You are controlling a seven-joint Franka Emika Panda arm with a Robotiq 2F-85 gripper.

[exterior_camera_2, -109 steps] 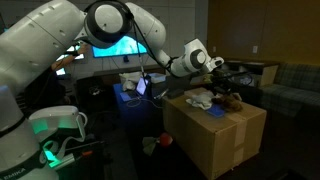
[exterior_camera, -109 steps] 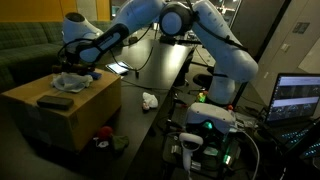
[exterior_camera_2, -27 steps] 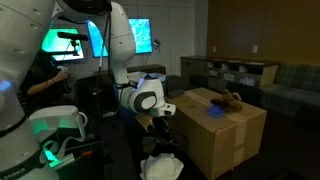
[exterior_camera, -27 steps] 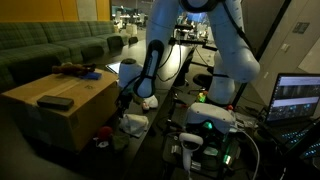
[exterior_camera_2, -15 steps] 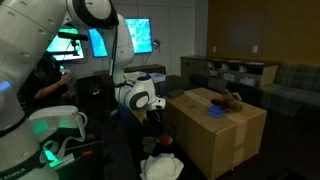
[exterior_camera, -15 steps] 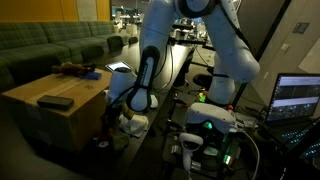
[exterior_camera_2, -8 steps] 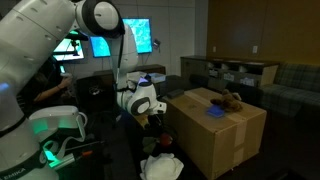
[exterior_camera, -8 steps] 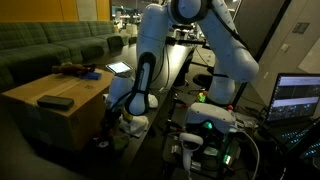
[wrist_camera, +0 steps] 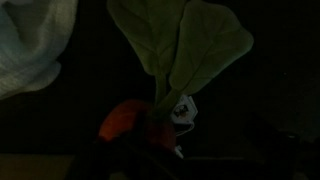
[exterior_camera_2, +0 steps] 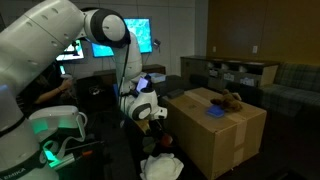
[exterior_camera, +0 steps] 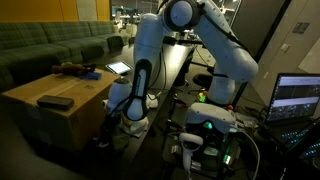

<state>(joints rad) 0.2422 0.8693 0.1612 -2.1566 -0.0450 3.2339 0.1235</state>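
My gripper (exterior_camera: 104, 136) hangs low beside the cardboard box (exterior_camera: 60, 118), close to the table top, and it also shows under the white wrist (exterior_camera_2: 160, 124). In the wrist view a plush vegetable lies just below the camera. It has a red body (wrist_camera: 125, 118), broad green leaves (wrist_camera: 180, 45) and a small white tag (wrist_camera: 183, 110). The gripper's fingers are lost in the dark there. Nothing shows between them, and the jaws stand open above the toy.
A crumpled white cloth (wrist_camera: 30, 45) (exterior_camera_2: 160, 168) lies near the toy, on the table by the arm (exterior_camera: 133, 126). On the box top rest a black remote (exterior_camera: 55, 101), a brown plush (exterior_camera_2: 230, 99) and a blue item (exterior_camera_2: 213, 112). A laptop (exterior_camera: 300, 98) stands nearby.
The arm has folded lower and the wrist has sunk a long way, from above the box top to beside the box, toward the table top. The jaws have stayed open.
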